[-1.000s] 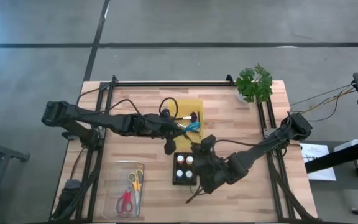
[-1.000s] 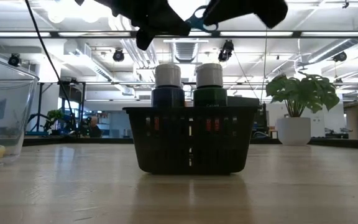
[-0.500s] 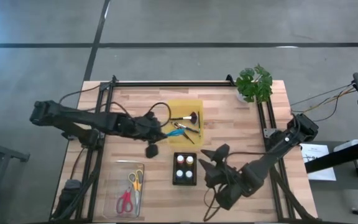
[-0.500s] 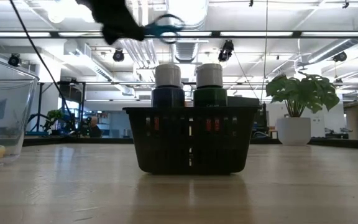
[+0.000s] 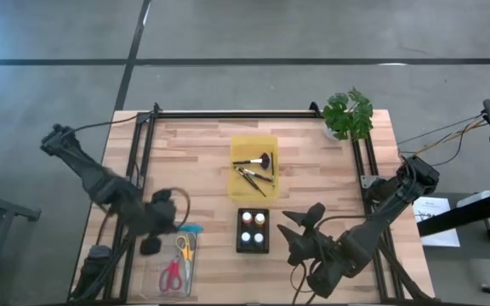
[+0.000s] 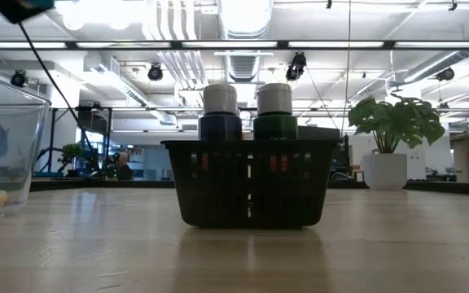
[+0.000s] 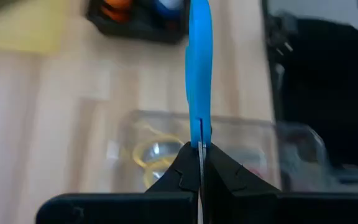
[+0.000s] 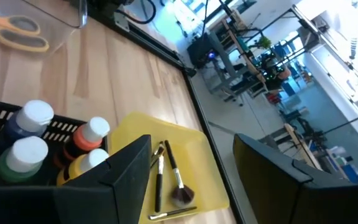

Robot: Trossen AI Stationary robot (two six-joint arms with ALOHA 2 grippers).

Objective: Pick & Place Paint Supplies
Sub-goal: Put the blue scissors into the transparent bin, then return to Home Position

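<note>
Several white-topped paint bottles (image 5: 253, 230) stand upright in a small black basket (image 6: 249, 195). Thin paintbrushes (image 5: 252, 178) and a broad dark-bristled brush (image 8: 180, 194) lie in a yellow tray (image 5: 238, 146) beyond the basket. My left gripper (image 5: 175, 228) is shut on a pair of blue scissors (image 7: 199, 68), above the far edge of a clear container (image 5: 167, 234) to the left of the basket. My right gripper (image 5: 301, 223) is open in the air to the right of the basket and touches nothing. My left gripper pinches the blue scissors between its two fingers (image 7: 180, 175). A thin metal edge (image 7: 199, 155) shows between the fingertips, and the blue handle part (image 7: 199, 112) sticks out straight ahead of them. The scissors are lifted clear, above the clear container.
The clear container holds yellow scissors (image 5: 185, 245) and red scissors (image 5: 171, 275). A potted plant (image 5: 348, 113) stands at the table's far right corner. Black rails run along the left and right sides. Bare wood lies between tray and plant.
My left gripper has carried the blue scissors from over the yellow tray toward the table's left and near edges, and now hangs over the clear container. My right gripper has drawn back from the basket toward the near right.
</note>
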